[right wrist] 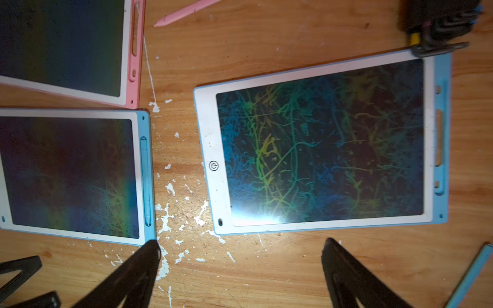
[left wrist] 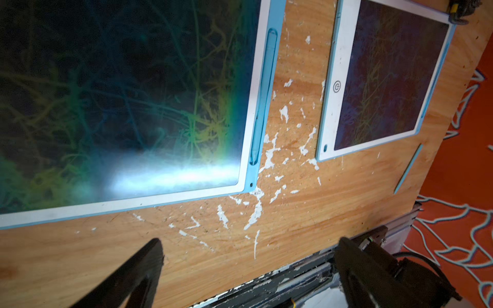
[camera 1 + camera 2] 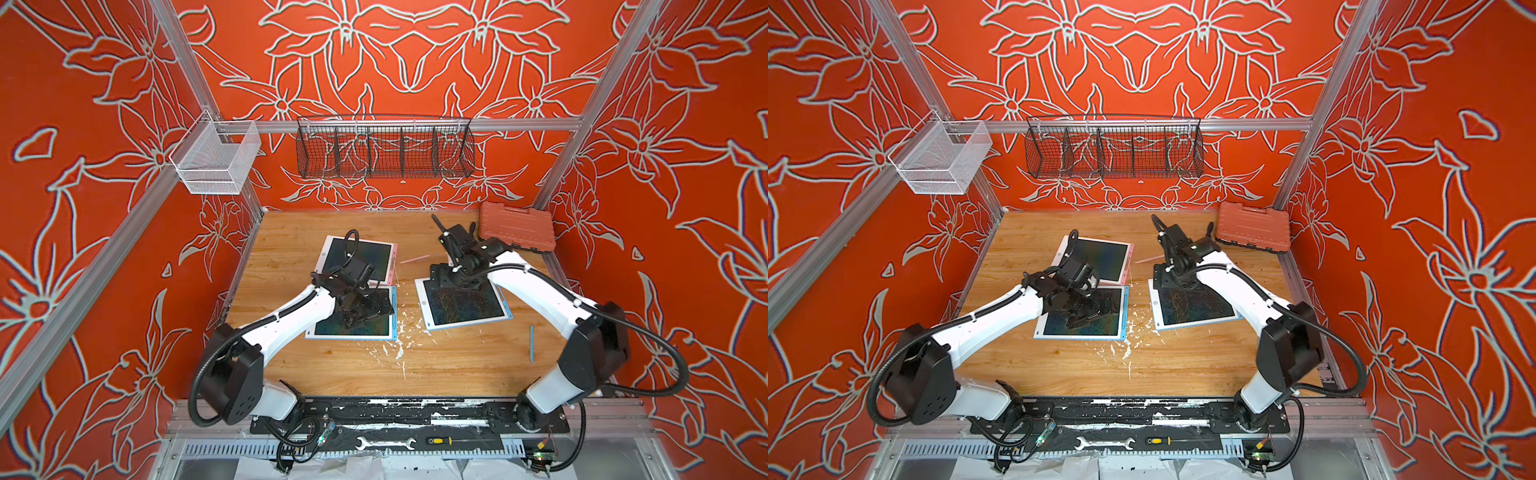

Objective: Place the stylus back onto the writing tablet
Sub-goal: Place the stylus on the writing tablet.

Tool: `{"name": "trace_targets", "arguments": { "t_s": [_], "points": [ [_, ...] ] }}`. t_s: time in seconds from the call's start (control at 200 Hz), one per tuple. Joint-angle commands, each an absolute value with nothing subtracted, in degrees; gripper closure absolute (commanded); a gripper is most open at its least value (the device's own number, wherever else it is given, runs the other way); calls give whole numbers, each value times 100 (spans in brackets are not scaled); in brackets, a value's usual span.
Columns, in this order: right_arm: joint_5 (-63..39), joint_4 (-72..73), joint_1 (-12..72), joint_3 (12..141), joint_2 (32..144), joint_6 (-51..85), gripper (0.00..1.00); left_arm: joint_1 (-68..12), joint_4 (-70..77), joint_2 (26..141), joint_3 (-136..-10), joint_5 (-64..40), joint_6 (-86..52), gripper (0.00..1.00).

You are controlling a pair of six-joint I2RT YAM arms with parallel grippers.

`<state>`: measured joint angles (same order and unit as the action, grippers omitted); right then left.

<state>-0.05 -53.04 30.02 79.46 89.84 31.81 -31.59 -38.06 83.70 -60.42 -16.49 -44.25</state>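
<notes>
A blue stylus lies loose on the wooden table, right of the right-hand blue writing tablet, whose side slot is empty. A pink stylus lies loose beside the pink tablet. The left blue tablet has a stylus seated in its slot. My right gripper hovers open over the right tablet's far edge with nothing between its fingers. My left gripper hangs open and empty above the left blue tablet. The blue stylus shows at the edge of the right wrist view.
An orange tool case sits at the back right corner. A black wire basket and a white mesh bin hang on the frame rails. White paint flecks mark the table between the blue tablets.
</notes>
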Motion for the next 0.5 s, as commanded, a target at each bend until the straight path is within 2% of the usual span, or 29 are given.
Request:
{"name": "trace_targets", "arguments": {
  "t_s": [0.0, 0.495],
  "points": [
    [-348, -5131, 2900, 7684, 8597, 2759, 3, -3349, -3717, 8846, -6561, -1340, -4802, 1],
    [-544, -4659, 2116, 6894, 7735, 1960, 3, -3826, -3740, 10598, -8244, -1268, -5011, 1]
  ]
}}
